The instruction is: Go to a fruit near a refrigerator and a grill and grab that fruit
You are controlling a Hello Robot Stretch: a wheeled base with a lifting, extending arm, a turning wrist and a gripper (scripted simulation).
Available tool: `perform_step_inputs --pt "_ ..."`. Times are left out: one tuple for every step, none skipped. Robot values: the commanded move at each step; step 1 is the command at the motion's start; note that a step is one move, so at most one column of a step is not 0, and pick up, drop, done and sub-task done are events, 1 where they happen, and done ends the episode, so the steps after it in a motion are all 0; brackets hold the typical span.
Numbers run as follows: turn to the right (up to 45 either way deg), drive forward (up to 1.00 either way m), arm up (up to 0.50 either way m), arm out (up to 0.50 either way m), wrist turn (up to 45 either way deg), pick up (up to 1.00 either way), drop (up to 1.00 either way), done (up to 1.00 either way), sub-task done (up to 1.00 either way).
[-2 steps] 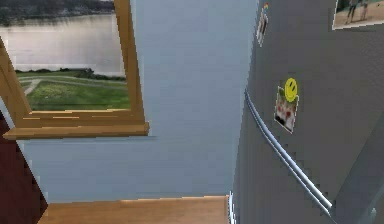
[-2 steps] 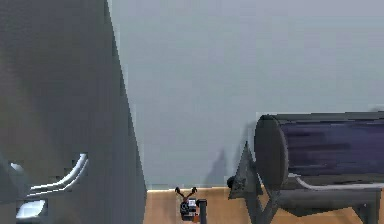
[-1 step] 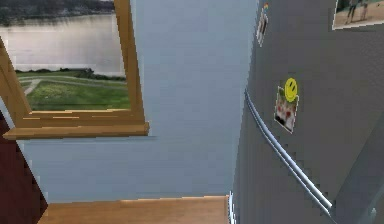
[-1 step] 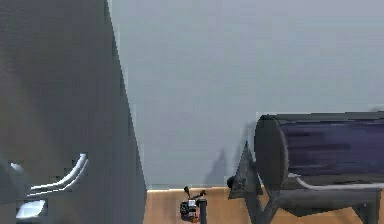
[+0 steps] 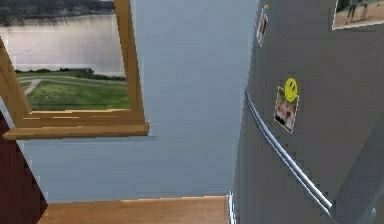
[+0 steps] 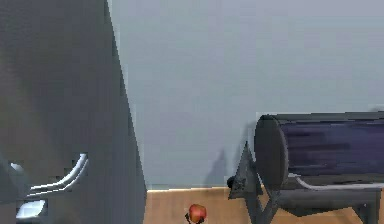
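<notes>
A small red round fruit [image 6: 197, 213] lies on the wooden floor near the bottom of the arm side view, between the refrigerator and the grill. The grey refrigerator [image 6: 60, 110] rises at that view's left, with a curved silver handle [image 6: 60, 178]. The same refrigerator [image 5: 310, 120] takes up the forward view's right, with magnets and photos stuck on its door. A dark barrel-shaped grill [image 6: 320, 148] on dark legs stands at the arm side view's right.
A pale blue wall [image 6: 220, 80] runs behind the fruit and the grill. In the forward view a wooden-framed window [image 5: 70, 70] looks onto grass and water. A dark red piece of furniture [image 5: 15, 185] stands at that view's lower left. Wooden floor [image 5: 140, 212] lies ahead.
</notes>
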Motion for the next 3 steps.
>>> perform_step_inputs --pt "0.0 0.00 0.00 0.00 0.0 1.00 0.00 0.00 0.00" --pt "0.0 0.00 0.10 0.00 0.0 0.00 0.00 0.00 0.00" --pt "0.0 0.00 0.00 0.00 0.0 0.00 0.00 1.00 0.00"
